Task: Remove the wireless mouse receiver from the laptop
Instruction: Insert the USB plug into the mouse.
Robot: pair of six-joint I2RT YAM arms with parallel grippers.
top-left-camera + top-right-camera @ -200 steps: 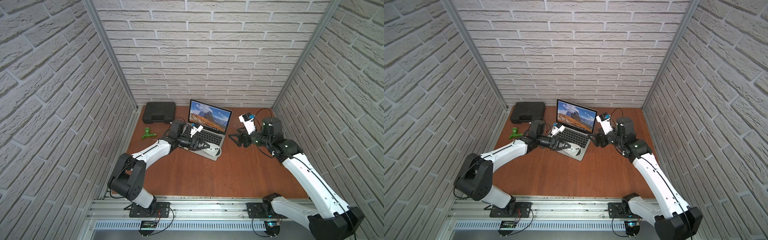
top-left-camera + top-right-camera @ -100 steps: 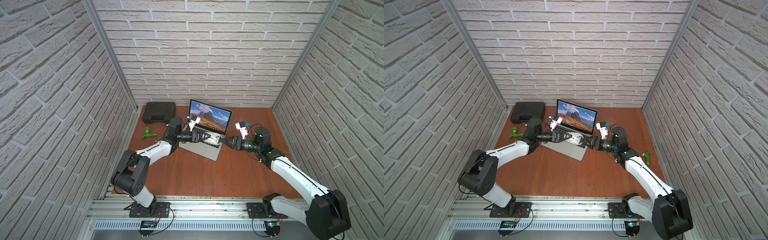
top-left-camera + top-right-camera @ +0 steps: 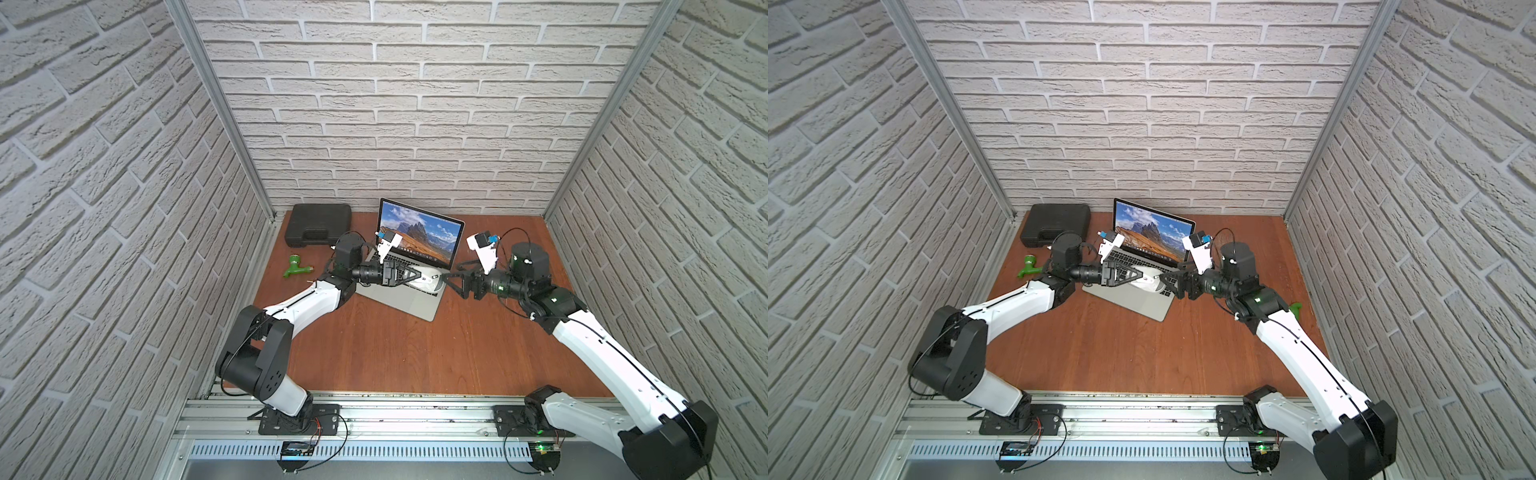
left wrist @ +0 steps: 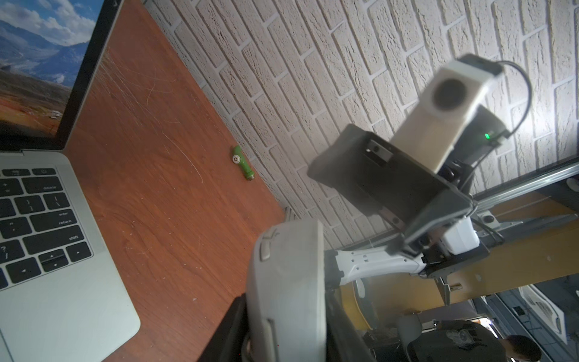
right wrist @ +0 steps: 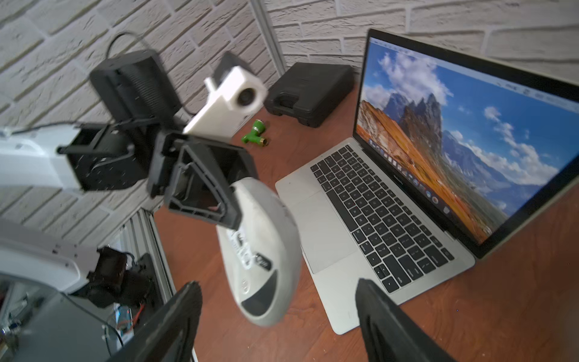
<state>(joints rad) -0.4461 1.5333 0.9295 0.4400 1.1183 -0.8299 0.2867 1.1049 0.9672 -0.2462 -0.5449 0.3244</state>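
Over the right edge of the laptop [image 3: 401, 300] keyboard, the left gripper [image 5: 233, 205] is clamped on 1 end of the grey-white mouse [image 5: 263, 241]. It holds the mouse clear of the table [image 3: 395, 357], underside turned toward the right arm. The right gripper [image 5: 278, 283] faces it with jaws spread wide, 1 finger on each side of the mouse's free end, touching nothing.

The wireless mouse receiver cannot be located. No dark stub shows on the visible laptop edges, and the side ports are hidden or too small to read.

Probable faults from this position:

1. Wrong target. If the right jaws close now, they take the mouse, not the receiver, and the task does not advance.
2. Drop. The mouse is pinched at 1 end only and hangs unsupported. A nudge from the right fingers could lever it loose onto the keys or trackpad.
3. Collision. The 2 grippers stand nose to nose, near each other. Any further advance risks finger-to-finger contact.
4. Laptop shift. Nothing braces the laptop. A later sideways pull on a tight plug could drag it across the table.
5. Slip. A stub that small offers little surface to grip.
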